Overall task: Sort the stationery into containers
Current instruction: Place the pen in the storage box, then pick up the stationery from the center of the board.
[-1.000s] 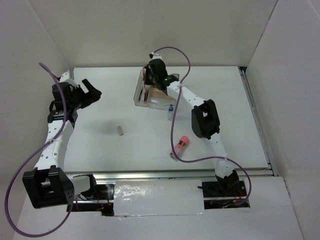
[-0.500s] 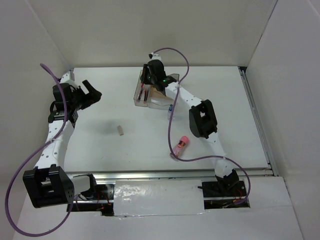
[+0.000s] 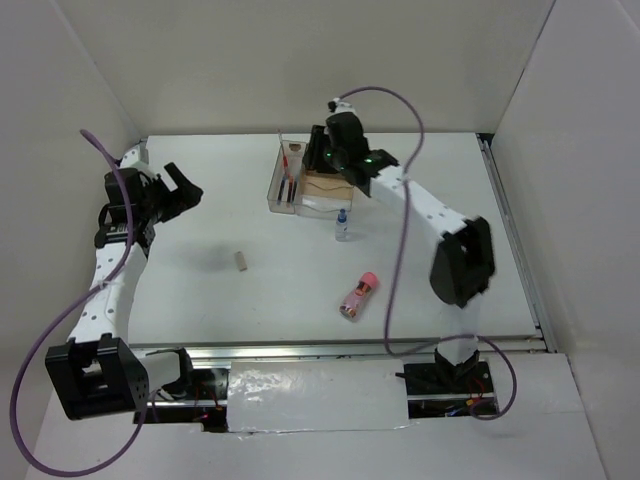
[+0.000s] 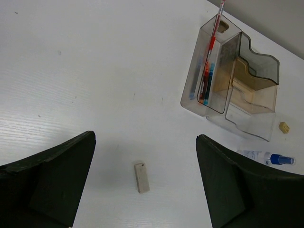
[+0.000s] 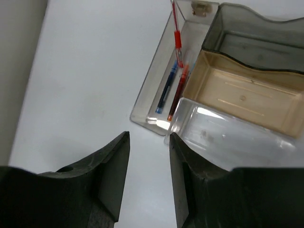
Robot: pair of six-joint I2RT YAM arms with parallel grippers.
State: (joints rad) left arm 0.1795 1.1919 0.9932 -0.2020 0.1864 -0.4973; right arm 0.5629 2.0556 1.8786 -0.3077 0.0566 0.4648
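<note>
The smoky organizer tray [image 3: 322, 205] stands at the back middle; it also shows in the left wrist view [image 4: 247, 111] and the right wrist view [image 5: 285, 28]. Its long narrow compartment holds a leaning red pen [image 3: 286, 152] [image 4: 212, 45] [image 5: 176, 35], a lying blue pen [image 5: 166, 90] and another red pen [image 5: 178, 92]. My right gripper [image 3: 320, 160] [image 5: 149, 134] hovers over the tray, open and empty. My left gripper [image 3: 186, 184] [image 4: 145, 137] is open and empty, high above the table, left of a beige block [image 3: 241, 261] [image 4: 141, 177].
A clear blue-capped bottle [image 3: 342, 224] [image 4: 268, 157] lies just in front of the tray. A pink tube [image 3: 359, 294] lies on the table nearer the front. A second beige block [image 4: 284, 127] lies right of the tray. White walls enclose the table.
My right arm has swung its elbow out to the right and its gripper has drawn back from the narrow compartment. The red pen now stands leaning there, free of the gripper. The left arm is still.
</note>
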